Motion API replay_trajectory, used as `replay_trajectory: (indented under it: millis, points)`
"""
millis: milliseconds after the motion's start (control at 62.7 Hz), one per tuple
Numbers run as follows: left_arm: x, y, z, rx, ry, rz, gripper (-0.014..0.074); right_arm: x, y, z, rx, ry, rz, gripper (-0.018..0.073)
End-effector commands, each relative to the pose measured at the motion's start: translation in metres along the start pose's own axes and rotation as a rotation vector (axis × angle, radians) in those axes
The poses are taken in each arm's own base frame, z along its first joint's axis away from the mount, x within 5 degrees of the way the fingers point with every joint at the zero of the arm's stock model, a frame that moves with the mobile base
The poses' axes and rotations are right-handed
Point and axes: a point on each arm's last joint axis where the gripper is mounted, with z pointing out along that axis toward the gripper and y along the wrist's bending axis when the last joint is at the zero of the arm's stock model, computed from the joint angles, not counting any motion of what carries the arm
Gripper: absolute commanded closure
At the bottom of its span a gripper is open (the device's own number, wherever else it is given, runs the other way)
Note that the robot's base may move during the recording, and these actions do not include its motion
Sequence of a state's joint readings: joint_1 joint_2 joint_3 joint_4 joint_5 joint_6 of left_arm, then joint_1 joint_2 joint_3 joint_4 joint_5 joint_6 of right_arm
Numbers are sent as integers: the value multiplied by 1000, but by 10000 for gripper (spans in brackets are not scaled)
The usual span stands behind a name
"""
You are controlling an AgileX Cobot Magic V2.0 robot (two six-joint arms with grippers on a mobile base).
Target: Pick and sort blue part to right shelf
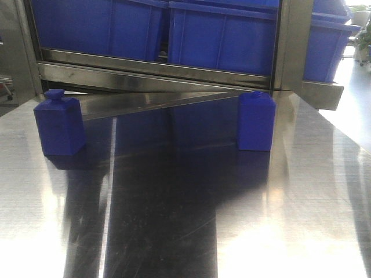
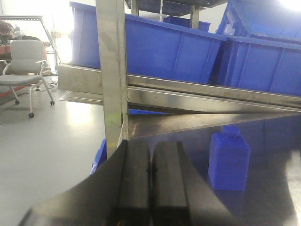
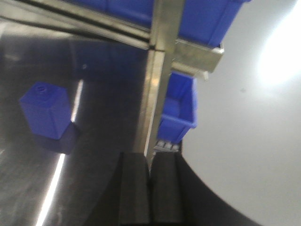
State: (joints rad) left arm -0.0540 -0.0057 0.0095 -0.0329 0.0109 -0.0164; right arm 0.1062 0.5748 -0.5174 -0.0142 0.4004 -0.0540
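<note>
Two blue parts stand upright on the steel table. One blue part [image 1: 58, 124] with a stub on top is at the left, the other blue part [image 1: 255, 121] at the right, both just before the shelf rail [image 1: 174, 74]. Large blue bins [image 1: 220, 35] sit on the shelf behind. Neither gripper shows in the front view. My left gripper [image 2: 150, 148] is shut and empty, with a blue part [image 2: 229, 160] ahead and to its right. My right gripper [image 3: 150, 157] is shut and empty, near the table's right edge, with a blue part [image 3: 42, 110] ahead to its left.
A steel upright post [image 2: 113, 70] rises at the table's left edge, and another post [image 3: 157, 80] at the right edge. A small blue bin [image 3: 181, 110] sits below the table's right side. An office chair [image 2: 26, 66] stands on the floor to the left.
</note>
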Motion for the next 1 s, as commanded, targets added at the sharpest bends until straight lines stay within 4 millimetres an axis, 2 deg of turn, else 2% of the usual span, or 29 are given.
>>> replay_trajectory:
  millis: [0,143,207,319,415,494,590,781,989]
  points:
    - [-2,0,-1,6,-86,-6,472,-28,4,15,-36,-7,36,502]
    - [-2,0,-1,6,-86,-6,472,-37,15,49,-77,171,116,491]
    - [-2,0,-1,6,-86,-6,472,-43,20,64,-86,238,132,433]
    - [-2,0,-1,6,-86,-6,472,-52,31,86,-92,349,128,247]
    - [-2,0,-1,6,-86,-6,472,-67,41,101,-84,410,181,30]
    - [-2,0,-1,6,-86,-6,472,-76,49,113,-58,477,237,-64]
    - [-2,0,-1,6,-86,-6,472,-86,61,131,-17,564,272,-60]
    - [-2,0,-1,6,-86,-6,472,-99,85,166,33,751,200,-60]
    - [-2,0,-1,6,-86,-6,472,-117,106,200,52,831,181,-60]
